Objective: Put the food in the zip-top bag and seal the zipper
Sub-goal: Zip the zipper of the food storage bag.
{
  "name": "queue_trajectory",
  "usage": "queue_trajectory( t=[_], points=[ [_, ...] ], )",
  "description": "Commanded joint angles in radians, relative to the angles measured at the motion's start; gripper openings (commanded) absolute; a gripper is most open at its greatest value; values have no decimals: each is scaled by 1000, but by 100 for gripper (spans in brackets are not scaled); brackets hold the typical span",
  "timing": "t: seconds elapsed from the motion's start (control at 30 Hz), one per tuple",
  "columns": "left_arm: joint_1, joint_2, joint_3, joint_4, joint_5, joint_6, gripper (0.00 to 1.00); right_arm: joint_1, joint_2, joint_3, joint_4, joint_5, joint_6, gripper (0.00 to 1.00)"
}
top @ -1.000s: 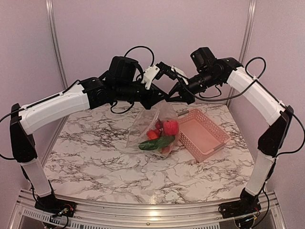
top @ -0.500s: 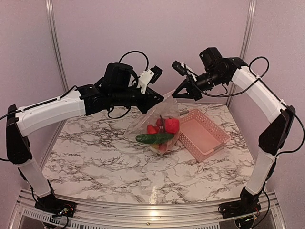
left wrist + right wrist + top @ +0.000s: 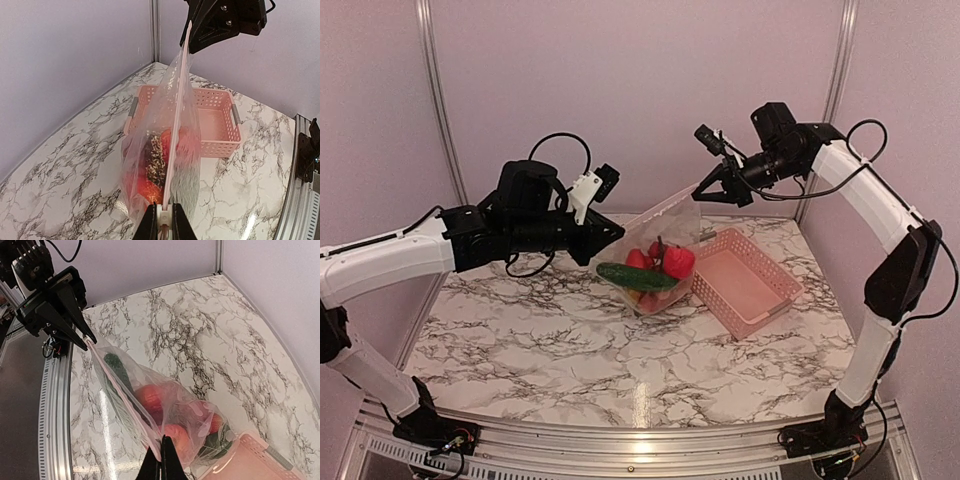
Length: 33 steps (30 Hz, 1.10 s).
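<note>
So both arms have the zip-top bag (image 3: 665,230) strung up between them over the far middle of the tabletop (image 3: 540,340). The left tool (image 3: 616,232) is clamped on the left end of the zipper (image 3: 660,208), its fingers nearly together with just the strip pinched between them. The left wrist view shows this really clearly: the fingertips (image 3: 150,227) meet right on the white end of the strip. The right tool (image 3: 703,190) is closed tight on the right end, which sits a bit higher and farther back, so the zipper runs as a taut slanted line from lower left to upper right.

All the food is inside the bag, sagging below the strip. The green cucumber (image 3: 634,277) lies across the near side, with a red fruit (image 3: 678,263) to its right and more red bits tucked behind. Through the plastic in the right wrist view there are a couple of round red pieces (image 3: 150,397) and something dark green near the bottom corner.

The strip looks like one flat line from both wrist cams, but I honestly can't tell if it's pressed shut along the whole length. I also can't tell if the bottom of the bag touches the tabletop.

The pink basket (image 3: 745,285) sits just to the right of the bag.
</note>
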<state>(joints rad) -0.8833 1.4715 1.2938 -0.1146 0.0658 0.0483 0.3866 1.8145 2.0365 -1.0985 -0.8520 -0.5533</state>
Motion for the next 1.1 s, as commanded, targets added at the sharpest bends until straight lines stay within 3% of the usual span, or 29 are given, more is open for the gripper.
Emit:
queue_trajectory(
  t=[0.0,0.73,0.93,1.07],
  points=[
    [23,-87,-101,-121,-56,-24,0,-58,-25,2,71,40,1,0],
    [46,-263,-327,-102,-139,-77,0,-58,41,31,86,20,22,0],
    [63,-215,-301,25,-133,-74,0,-19,107,54,114,22,16,0],
    [107,-113,-170,47,-128,-14,0,34,227,224,99,38,-16,0]
  ],
)
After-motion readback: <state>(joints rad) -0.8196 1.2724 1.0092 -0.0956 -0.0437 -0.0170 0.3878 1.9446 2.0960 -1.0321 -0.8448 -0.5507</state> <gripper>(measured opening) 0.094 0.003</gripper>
